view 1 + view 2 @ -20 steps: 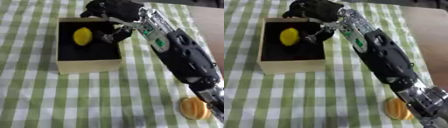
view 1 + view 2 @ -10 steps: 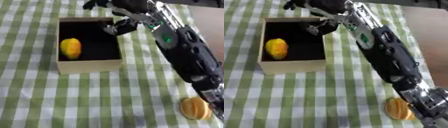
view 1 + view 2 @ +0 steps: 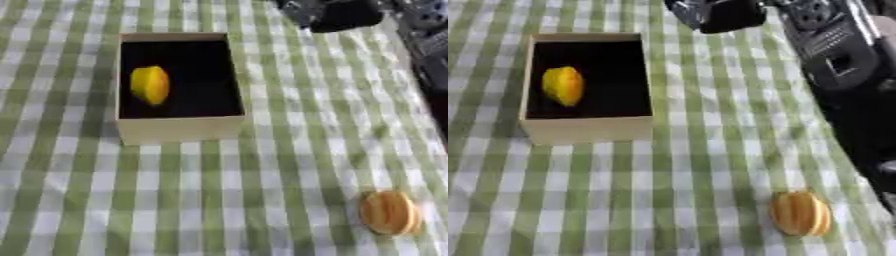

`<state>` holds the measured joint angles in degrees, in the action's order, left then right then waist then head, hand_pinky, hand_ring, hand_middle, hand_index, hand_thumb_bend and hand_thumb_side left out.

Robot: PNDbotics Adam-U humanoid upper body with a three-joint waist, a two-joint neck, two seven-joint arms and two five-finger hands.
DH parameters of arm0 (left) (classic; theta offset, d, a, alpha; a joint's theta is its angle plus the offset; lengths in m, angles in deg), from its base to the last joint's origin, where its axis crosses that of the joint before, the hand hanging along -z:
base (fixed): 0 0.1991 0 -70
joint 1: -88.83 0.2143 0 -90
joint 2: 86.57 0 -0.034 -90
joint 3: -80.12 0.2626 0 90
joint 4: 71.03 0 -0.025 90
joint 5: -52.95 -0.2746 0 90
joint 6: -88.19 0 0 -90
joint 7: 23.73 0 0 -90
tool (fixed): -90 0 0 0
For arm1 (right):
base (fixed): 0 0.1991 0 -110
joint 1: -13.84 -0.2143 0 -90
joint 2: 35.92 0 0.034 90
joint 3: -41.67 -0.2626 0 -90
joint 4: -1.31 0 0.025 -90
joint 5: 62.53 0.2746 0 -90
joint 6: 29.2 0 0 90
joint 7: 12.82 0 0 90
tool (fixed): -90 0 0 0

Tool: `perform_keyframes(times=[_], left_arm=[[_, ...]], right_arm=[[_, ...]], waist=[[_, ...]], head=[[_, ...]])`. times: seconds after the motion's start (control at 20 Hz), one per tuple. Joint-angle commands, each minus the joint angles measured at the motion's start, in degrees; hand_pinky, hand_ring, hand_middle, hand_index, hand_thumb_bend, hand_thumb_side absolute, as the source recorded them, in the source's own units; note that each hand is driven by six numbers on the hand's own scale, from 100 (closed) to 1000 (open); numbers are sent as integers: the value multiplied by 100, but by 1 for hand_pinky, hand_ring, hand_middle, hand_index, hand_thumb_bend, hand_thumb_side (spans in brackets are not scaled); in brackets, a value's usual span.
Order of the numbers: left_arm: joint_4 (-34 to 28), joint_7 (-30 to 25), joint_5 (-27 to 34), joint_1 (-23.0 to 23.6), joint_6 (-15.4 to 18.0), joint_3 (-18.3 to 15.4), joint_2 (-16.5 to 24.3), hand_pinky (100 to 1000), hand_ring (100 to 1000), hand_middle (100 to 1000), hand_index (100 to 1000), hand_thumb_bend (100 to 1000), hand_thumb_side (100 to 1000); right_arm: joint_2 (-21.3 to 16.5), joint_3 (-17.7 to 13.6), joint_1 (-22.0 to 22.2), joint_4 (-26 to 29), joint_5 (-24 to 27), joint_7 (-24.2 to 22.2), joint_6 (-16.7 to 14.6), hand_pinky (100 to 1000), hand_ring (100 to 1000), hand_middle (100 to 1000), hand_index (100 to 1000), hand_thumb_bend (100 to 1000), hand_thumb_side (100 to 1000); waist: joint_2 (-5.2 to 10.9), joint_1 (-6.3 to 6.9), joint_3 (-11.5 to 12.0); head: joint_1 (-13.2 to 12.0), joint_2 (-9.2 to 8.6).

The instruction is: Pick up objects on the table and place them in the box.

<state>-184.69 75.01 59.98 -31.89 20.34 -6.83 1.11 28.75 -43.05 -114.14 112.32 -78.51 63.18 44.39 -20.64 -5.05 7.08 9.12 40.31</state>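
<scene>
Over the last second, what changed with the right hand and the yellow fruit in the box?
The right hand has drawn back from over the tan cardboard box toward the far edge of the green-checked tablecloth; it is blurred, so its fingers cannot be read. The yellow fruit, near the box's middle a second ago, now lies by its left wall, let go. The orange ridged round object stays on the cloth, near right.

A home-like dining table, judging by its green-and-white checked tablecloth point(image 3: 289, 150).
</scene>
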Motion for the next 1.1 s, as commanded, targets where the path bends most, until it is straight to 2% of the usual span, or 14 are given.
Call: perform_keyframes(times=[0.05, 0.2, 0.3, 0.45, 0.5, 0.55, 0.65, 0.85, 1.1], left_arm=[[-93, 55, -72, 19, -24, -69, 153, 728, 727, 710, 827, 183, 565], [-93, 79, -106, 80, -42, -86, 169, 728, 726, 710, 827, 180, 568], [-93, 100, -134, 135, -57, -106, 192, 727, 725, 709, 826, 175, 575], [-93, 134, -174, 209, -87, -128, 212, 727, 725, 709, 826, 172, 580], [-93, 144, -185, 228, -93, -134, 215, 727, 725, 710, 826, 170, 581], [-93, 152, -195, 244, -98, -138, 218, 727, 724, 710, 826, 170, 582], [-93, 164, -215, 285, -112, -145, 222, 727, 724, 709, 826, 165, 588], [-93, 175, -243, 336, -144, -150, 224, 727, 724, 710, 826, 163, 594], [-93, 182, -259, 367, -179, -156, 214, 727, 723, 710, 826, 159, 600]], right_arm=[[-625, -250, 486, 341, -106, 334, -295, 837, 865, 685, 847, 100, 100], [-881, -277, 1313, 357, -687, 798, -796, 834, 870, 699, 858, 115, 100], [-911, -273, 1867, 358, -1199, 1155, -985, 833, 873, 712, 870, 122, 100], [-755, -238, 2506, 359, -1983, 1714, -1128, 832, 874, 718, 874, 135, 100], [-687, -207, 2675, 359, -2211, 1870, -1163, 831, 874, 719, 876, 214, 103], [-634, -162, 2835, 359, -2445, 1997, -1197, 831, 874, 722, 878, 120, 100], [-519, -42, 3126, 359, -2901, 2201, -1252, 832, 874, 720, 877, 100, 102], [-276, 232, 3576, 359, -3451, 2335, -1224, 840, 879, 718, 874, 100, 114], [105, 364, 4012, 359, -3677, 2187, -1091, 851, 892, 732, 879, 100, 107]], waist=[[161, 33, -67], [179, 58, -167], [184, 74, -239], [194, 96, -342], [195, 103, -369], [194, 109, -393], [195, 121, -429], [186, 126, -490], [179, 129, -532]], head=[[-95, 65], [-177, 82], [-243, 96], [-301, 110], [-312, 110], [-321, 105], [-342, 109], [-349, 115], [-368, 127]])
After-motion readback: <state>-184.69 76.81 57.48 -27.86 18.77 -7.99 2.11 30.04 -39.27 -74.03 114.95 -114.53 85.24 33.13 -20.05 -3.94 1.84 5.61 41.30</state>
